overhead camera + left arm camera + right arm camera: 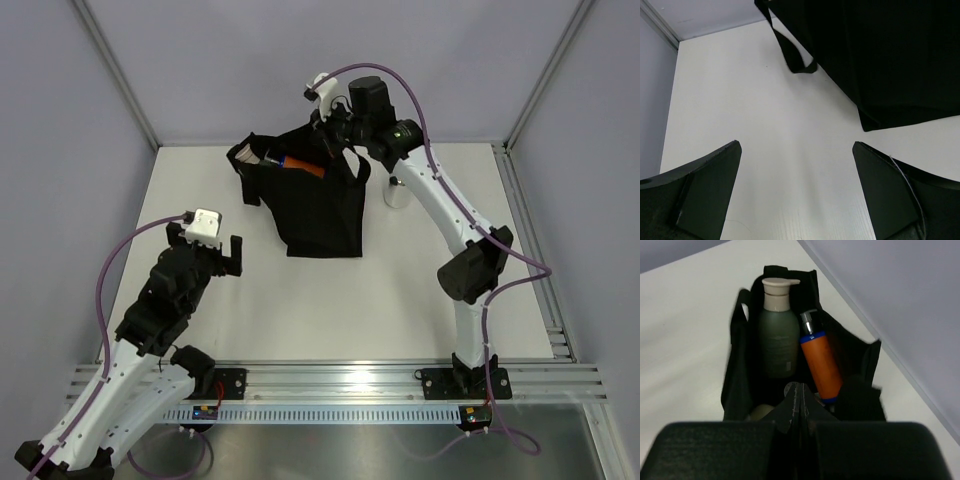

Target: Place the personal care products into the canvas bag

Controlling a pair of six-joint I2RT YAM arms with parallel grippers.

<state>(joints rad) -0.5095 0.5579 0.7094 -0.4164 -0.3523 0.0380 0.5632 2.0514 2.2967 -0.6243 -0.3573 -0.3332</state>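
A: At which step is the work, in your opinion?

B: I judge it is between two bottles. The right claw point(799, 390) hangs above the open mouth of the canvas bag point(320, 215). Its jaws are pressed together and I see nothing between them, so it carries nothing.

A: And the products, where are they?

B: Inside the bag there is a grey-green bottle point(776, 342) with a beige cap, and just beside it an orange bottle point(821, 367) with blue bands. A small silver bottle point(398, 192) stands outside on the surface point(300, 310), just beside the right side of the bag and partly under the right arm. Other bottles I cannot find. The bottom of the bag is too dark to tell.

A: What about the other arm?

B: The left claw point(796, 147) is wide open and holds nothing. It is high over the surface, near the left side of the bag but apart from it.

A: What does the next move call for?

B: Most likely the silver bottle — it is the only product I see outside the bag. The right arm should lift free of the strap handles, open its claw and come down around the bottle. The bottle is small and close to the fabric wall, so one finger must pass between them without pushing either.
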